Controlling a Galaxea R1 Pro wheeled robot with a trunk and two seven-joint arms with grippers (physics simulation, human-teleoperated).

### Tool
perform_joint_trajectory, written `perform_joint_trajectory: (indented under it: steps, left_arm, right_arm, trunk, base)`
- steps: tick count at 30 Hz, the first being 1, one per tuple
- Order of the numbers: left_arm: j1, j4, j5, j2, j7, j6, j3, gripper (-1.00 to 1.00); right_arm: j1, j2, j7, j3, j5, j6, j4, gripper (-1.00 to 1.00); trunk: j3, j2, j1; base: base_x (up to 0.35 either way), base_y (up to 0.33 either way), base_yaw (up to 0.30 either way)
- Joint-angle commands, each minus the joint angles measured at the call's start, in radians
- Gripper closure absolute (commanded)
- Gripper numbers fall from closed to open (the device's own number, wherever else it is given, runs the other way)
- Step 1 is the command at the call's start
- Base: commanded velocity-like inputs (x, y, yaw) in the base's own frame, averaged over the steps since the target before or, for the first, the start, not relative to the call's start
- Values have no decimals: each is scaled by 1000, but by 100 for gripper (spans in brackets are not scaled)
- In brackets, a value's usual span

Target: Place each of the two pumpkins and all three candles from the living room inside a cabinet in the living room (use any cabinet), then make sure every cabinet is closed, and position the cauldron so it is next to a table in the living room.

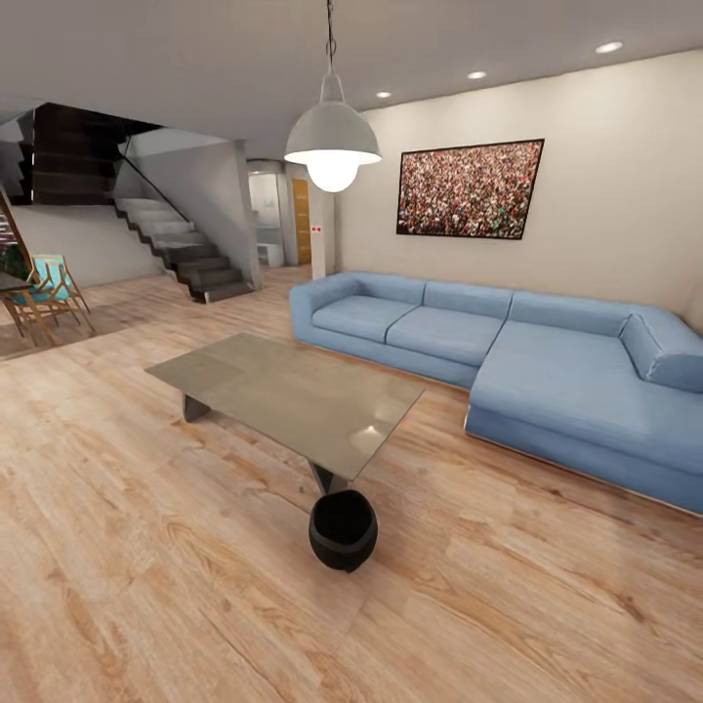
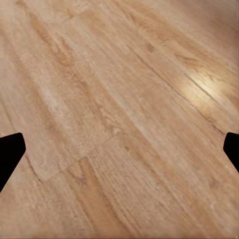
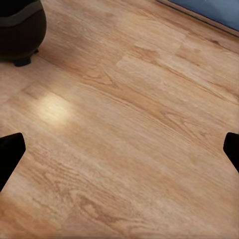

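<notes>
— Where's the cauldron [image 1: 344, 529] right now?

— On the wooden floor [image 1: 146, 586], upright, just off the near corner of the coffee table [image 1: 293, 391], close by the dark leg under that corner. From my head camera it sits straight ahead, a little below centre. I'd judge it already counts as next to the table, though I can't tell whether it touches the leg.

— And your claws?

— Both spread wide, holding nothing. My left gripper [image 2: 119, 149] looks down at bare planks; its dark fingertips [image 2: 10, 152] sit at the far edges of that view with only floor between them. My right gripper [image 3: 119, 149] is the same, fingertips [image 3: 11, 152] apart and empty.

— Which arm is nearer the pot?

— The right. Its wrist camera catches the cauldron's [image 3: 20, 30] black belly and one small foot in a corner of the frame, beyond the fingers and off to one side, not between them. The edge of the blue sofa [image 3: 209, 12] shows in the opposite corner. If the pot needed a nudge, the right arm would have the shorter reach. Being round, it has no long axis to line up with.

— Pumpkins, candles, the cabinet?

— I can't report on them from here. Ahead are the sectional sofa [image 1: 547, 361], a pendant lamp [image 1: 332, 146], a framed picture [image 1: 471, 188] on the wall, and a staircase [image 1: 176, 244] far left. My guess is the next move is to turn the base and check the cabinet.
</notes>
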Motion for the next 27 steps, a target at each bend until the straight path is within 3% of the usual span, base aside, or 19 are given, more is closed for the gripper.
perform_joint_trajectory:
  steps: [1,27]
  left_arm:
    - [0,0,0,0,10,-1,-9,-100]
    - [2,0,0,-4,17,0,-9,-100]
  right_arm:
    - [-1,0,0,8,-9,-4,1,-100]
    - [0,5,-1,7,-14,-4,-1,-100]
  trunk:
    - [2,7,-4]
    - [84,189,-104]
  base:
    - [0,0,0]
    - [0,0,0]
